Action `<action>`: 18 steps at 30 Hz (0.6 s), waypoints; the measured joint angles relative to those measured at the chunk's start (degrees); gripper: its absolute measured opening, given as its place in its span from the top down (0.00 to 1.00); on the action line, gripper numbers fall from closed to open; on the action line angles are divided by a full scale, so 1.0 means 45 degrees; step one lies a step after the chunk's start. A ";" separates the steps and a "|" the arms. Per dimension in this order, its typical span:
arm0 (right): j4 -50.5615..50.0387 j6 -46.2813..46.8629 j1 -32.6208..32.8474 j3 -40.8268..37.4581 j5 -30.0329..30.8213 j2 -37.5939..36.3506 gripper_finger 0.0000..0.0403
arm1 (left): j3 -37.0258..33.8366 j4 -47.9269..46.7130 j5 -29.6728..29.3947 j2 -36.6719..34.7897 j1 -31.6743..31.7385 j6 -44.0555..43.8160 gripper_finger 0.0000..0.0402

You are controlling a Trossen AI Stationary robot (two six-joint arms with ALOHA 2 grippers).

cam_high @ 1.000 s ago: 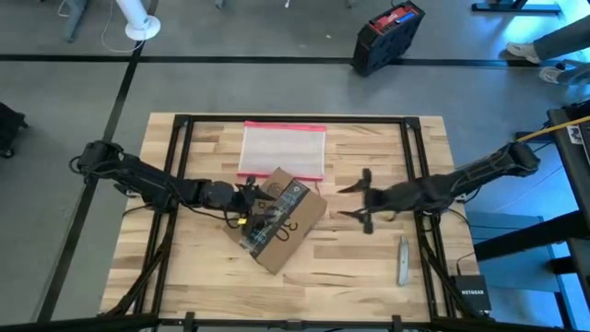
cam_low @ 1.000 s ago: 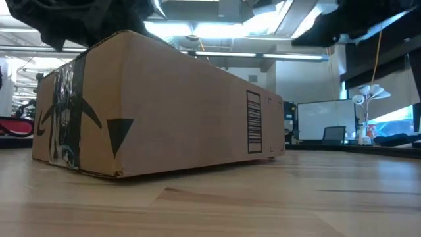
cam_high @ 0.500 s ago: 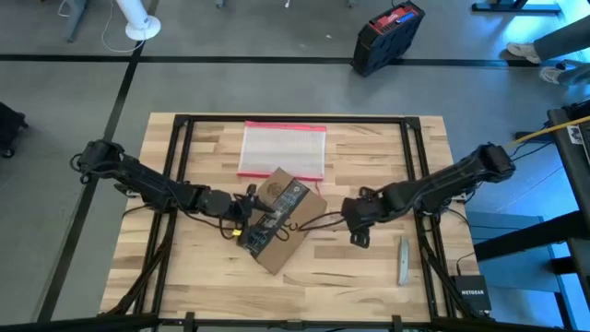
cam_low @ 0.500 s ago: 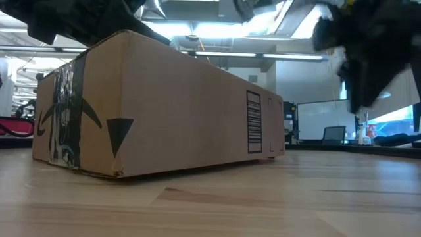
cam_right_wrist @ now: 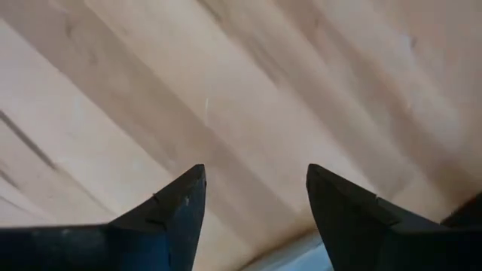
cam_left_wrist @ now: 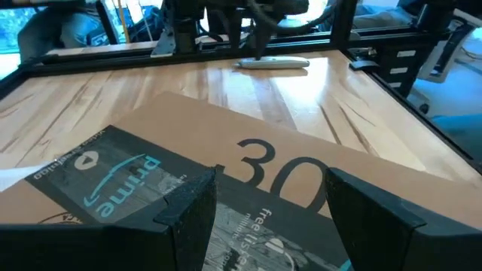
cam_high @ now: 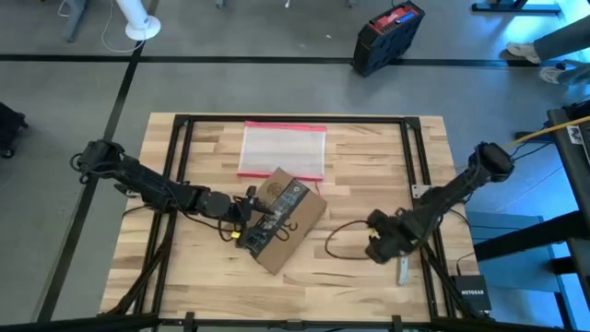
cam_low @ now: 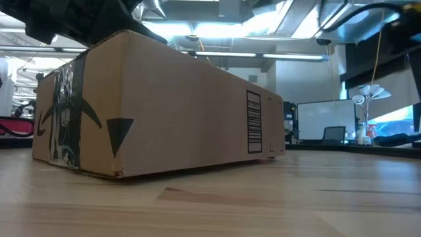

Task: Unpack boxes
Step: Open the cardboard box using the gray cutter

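Left pincer sitting on the box, right one hanging low off to the side

The left pincer (cam_high: 247,224) is resting spread wide on the black-taped brown corrugated cardboard box (cam_high: 293,224), which is lying mid-tabletop (cam_high: 350,267). The right pincer (cam_high: 376,247) is hovering, fingers apart and pinching nothing, just beside a grey utility knife (cam_high: 403,262).

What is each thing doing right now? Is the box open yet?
Cardboard box: shut, taped, flat on the table.
Left gripper: open, over the box top.
Right gripper: open, empty, above bare wood.
Clear pouch: lying flat.
Grey tool: lying untouched.
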 joint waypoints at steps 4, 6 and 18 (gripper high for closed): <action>-0.0170 0.2892 0.1464 -0.0005 0.0314 0.0005 0.45 | 0.0000 0.0035 0.0000 0.0000 0.0002 0.0381 0.41; -0.0176 0.4221 0.2130 -0.0005 0.0393 0.0074 0.45 | 0.0000 0.0026 0.0004 0.0000 0.0002 0.0525 0.41; 0.0592 0.8020 0.3775 -0.0748 -0.1943 0.1079 0.45 | 0.0000 0.0007 0.0251 0.0000 -0.0008 0.1260 0.41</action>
